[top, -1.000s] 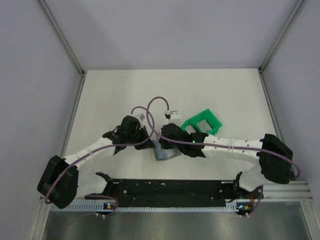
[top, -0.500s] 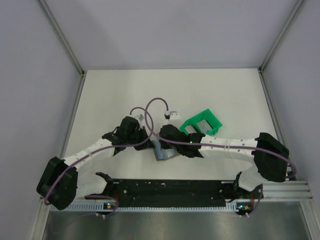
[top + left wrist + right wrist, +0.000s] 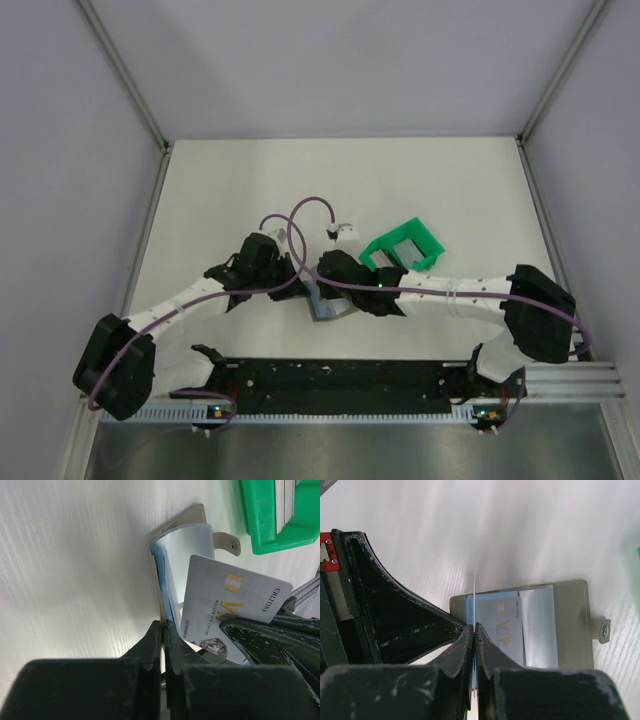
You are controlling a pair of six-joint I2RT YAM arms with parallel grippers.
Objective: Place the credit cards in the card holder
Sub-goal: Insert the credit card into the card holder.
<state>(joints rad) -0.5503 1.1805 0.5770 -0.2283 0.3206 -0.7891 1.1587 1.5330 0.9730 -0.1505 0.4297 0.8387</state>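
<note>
Two sets of fingers meet at the card holder (image 3: 187, 545) on the bench (image 3: 75, 555).
Left fingers (image 3: 156, 632) pinch the holder's edge; right fingers (image 3: 466, 635) clamp a credit card (image 3: 225, 605) at its open mouth.

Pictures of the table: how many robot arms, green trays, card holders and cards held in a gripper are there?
Robot arms: 2, left arm and right arm
Green tray: 1
Card holder: 1
Credit card held in the right gripper: 1
Total: 5
</note>
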